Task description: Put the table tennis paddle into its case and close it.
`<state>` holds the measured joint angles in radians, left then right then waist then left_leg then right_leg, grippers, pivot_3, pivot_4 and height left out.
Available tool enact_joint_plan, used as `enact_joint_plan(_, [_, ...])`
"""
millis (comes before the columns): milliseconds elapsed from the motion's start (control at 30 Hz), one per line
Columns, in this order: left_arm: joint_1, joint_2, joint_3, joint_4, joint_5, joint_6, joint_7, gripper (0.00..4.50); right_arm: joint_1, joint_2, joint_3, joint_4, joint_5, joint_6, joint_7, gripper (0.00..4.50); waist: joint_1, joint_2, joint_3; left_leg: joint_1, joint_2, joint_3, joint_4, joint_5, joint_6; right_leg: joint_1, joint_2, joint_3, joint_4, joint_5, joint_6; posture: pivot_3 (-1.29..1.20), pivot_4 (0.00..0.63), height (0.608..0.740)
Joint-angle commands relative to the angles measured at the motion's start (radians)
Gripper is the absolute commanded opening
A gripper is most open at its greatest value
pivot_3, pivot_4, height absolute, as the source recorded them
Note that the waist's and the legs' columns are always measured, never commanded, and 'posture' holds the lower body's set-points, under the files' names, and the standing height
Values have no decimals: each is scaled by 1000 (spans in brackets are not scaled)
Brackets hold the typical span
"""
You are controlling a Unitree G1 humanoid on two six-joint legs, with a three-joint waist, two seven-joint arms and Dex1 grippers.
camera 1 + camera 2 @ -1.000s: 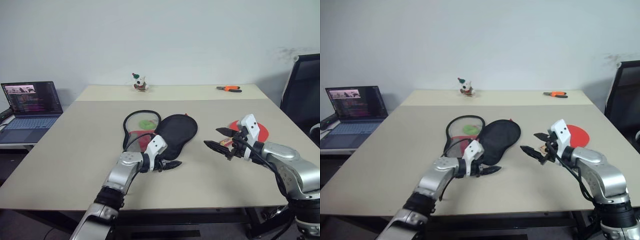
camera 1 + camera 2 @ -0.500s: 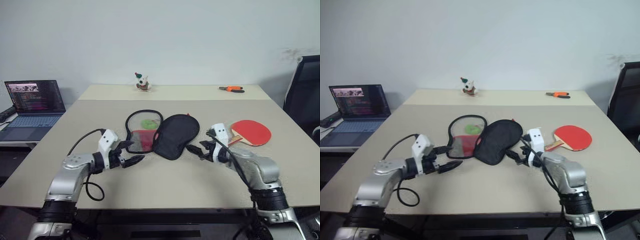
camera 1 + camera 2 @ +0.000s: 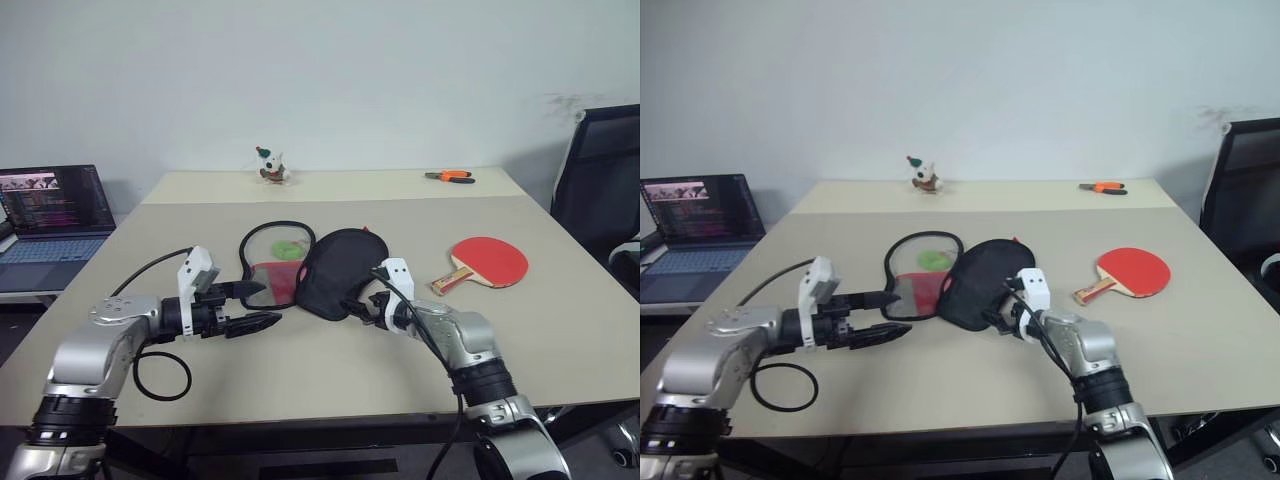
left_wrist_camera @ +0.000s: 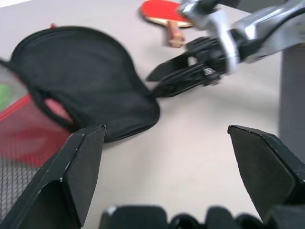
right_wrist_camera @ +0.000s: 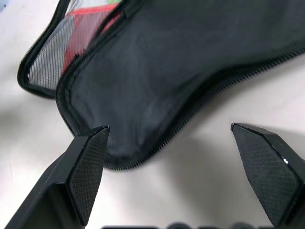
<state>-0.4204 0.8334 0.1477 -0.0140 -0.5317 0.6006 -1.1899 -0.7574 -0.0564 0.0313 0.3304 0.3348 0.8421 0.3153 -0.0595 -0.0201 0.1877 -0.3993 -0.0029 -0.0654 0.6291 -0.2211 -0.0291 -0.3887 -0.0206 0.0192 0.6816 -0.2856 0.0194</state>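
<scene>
Case lies unzipped and spread flat at the centre of the beige table, black flap beside the red mesh half. Lower left, the left gripper hovers with fingers spread. Right gripper, also spread, sits at the black flap's near tip. Table tennis paddle rests centre right, apart from both.

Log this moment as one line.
case: open, flat on table | paddle: outside, right of case | left gripper: open, empty | right gripper: open at case's near end
</scene>
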Motion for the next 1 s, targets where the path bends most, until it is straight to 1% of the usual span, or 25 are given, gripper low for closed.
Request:
enact_joint_plan(33, [16,30,42,-51,-33,11,-6,4474,-47,32,12,64,-17,-58,20,4500,-1,0,0,0,0,0,0,0,0,0,0,0,0,0,0,0,150,740])
enact_joint_plan(233, [29,24,49,-92,-50,30,23,4474,-104,87,16,133,-32,-109,52,4500,0,0,0,0,1,0,0,0,0,0,0,0,0,0,0,0,150,740])
enact_joint_plan(333, [35,21,50,-105,-57,32,36,4500,-127,114,-5,150,-25,-118,46,3911,1,0,0,-1,1,0,-1,0,0,-1,0,0,0,0,0,0,150,740])
enact_joint_plan(533, [49,14,47,-126,-67,27,58,4500,-130,122,-42,127,-13,-96,36,1859,3,0,0,-1,0,-1,-1,0,0,-1,-1,0,-1,0,0,0,150,740])
enact_joint_plan(633, [52,9,39,-132,-67,22,65,4500,-121,98,-66,99,-3,-64,35,735,4,0,0,-1,0,-1,-1,0,0,-1,-1,-1,-1,0,0,0,150,740])
enact_joint_plan(700, [54,6,30,-139,-67,19,65,4500,-111,74,-80,73,5,-31,38,88,5,0,0,-1,0,-1,-1,0,0,-1,-1,-1,-1,0,0,0,150,740])
enact_joint_plan(867, [43,-9,0,-165,-70,14,63,4500,-71,-24,-91,10,24,61,66,36,6,0,0,-1,0,-1,-1,0,0,-1,-1,-1,-1,0,0,0,150,740])
enact_joint_plan(933, [15,-26,-22,-192,-83,22,61,4500,-47,-106,-82,-6,22,109,115,36,11,0,0,-1,-1,-1,-1,0,0,-1,-1,-1,-1,0,0,0,150,740])
enact_joint_plan(1000, [-7,-35,-39,-200,-87,25,56,4500,-40,-161,-79,-9,24,140,149,36,16,0,0,-2,-2,0,-1,0,0,-1,-1,-1,-1,0,0,0,150,740])
